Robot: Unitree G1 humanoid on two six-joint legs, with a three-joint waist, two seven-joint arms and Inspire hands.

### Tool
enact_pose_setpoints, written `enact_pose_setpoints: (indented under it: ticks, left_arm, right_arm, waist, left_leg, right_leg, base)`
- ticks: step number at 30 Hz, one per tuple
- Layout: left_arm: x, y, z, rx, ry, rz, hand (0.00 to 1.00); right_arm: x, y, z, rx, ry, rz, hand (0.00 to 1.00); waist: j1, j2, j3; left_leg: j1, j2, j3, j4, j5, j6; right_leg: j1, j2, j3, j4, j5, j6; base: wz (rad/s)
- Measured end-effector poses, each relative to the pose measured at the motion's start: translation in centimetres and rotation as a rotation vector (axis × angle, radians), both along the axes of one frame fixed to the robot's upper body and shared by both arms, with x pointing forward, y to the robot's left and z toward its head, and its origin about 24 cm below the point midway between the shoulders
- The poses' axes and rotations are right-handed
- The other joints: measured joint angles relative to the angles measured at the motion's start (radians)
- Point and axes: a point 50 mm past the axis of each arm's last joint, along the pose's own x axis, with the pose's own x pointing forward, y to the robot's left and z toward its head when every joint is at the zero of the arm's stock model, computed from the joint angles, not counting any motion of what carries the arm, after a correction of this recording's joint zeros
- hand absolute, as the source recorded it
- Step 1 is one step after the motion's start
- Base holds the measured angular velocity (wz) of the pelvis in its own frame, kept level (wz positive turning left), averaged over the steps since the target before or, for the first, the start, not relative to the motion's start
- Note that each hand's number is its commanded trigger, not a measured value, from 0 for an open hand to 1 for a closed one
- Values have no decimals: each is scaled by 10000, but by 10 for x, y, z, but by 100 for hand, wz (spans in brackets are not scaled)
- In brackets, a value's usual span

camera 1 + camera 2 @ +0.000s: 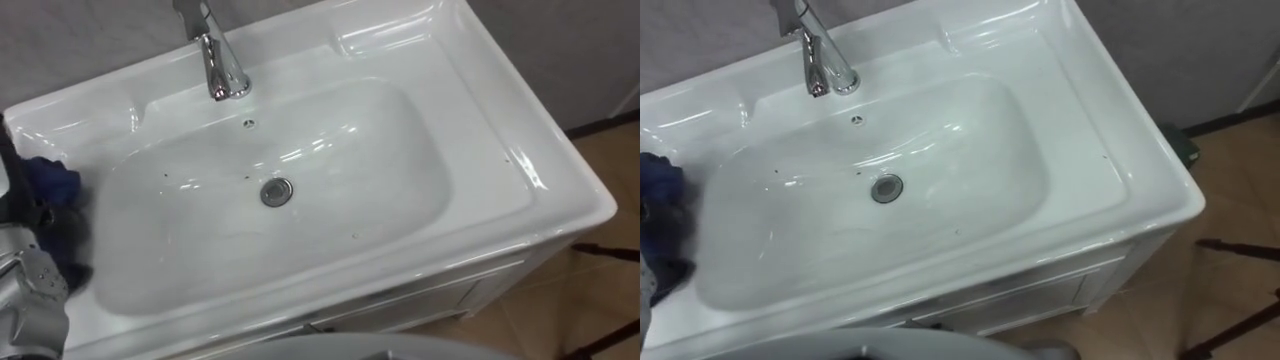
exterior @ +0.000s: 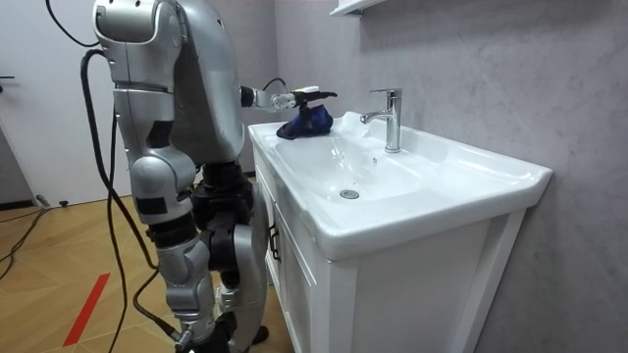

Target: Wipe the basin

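- The blue cloth (image 1: 52, 186) lies bunched on the basin (image 1: 480, 150) rim, well left of the drain (image 1: 277, 191).
- The left hand (image 2: 299, 96) hovers right over the cloth; it is open and does not grip the cloth.
- To wipe well, it likely needs a firm hold first, then the cloth pressed flat and dragged down into the bowl toward the drain.
- Small dark specks (image 1: 166, 175) left of the drain deserve overlapping strokes.
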Motion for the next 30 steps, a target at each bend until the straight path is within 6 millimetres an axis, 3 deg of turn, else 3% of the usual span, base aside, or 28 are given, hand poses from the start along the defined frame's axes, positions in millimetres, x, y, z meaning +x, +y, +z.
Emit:
enact_pose_setpoints:
  ticks: [4, 11, 18, 26, 30]
  left_arm:
    - [4, 0, -1, -1428, -639, 406, 0]
    - [3, -5, -12, -6146, -2374, 1617, 0]
    - [10, -16, -11, -10521, -4477, 2079, 0]
    - [12, -10, -6, -11731, -5475, 2138, 0]
    - [14, -12, -4, -11795, -5428, 1995, 0]
  right_arm:
    - [4, 0, 0, -41, -139, 27, 0]
    - [13, -2, 1, -313, -594, -508, 0]
    - [18, 1, 1, -270, -1010, -816, 0]
    - [16, 3, 0, -211, -955, -854, 0]
    - [13, 3, 0, -185, -949, -1004, 0]
  waist:
    - [16, -6, -3]
    - [15, -85, 3]
    - [194, -148, 11]
    - [290, -315, -14]
    - [452, -231, -75]
  left_leg:
    - [-18, 0, 2, 1, 0, 0]
    - [48, 0, -110, -3, 0, 0]
    - [35, -4, -73, 3, 0, 0]
    - [7, -6, -92, 6, 0, -1]
    - [8, -8, -79, 10, -1, -1]
  right_leg:
    - [-43, 14, -18, 24, 0, 0]
    - [38, 28, -29, 13, 0, 0]
    - [24, 17, -28, 22, -11, 7]
    - [20, 34, -22, 23, -46, -4]
    - [3, 35, -1, 19, -46, -4]
  base:
    - [0]
    - [0]
    - [0]
    - [1]
    - [-2]
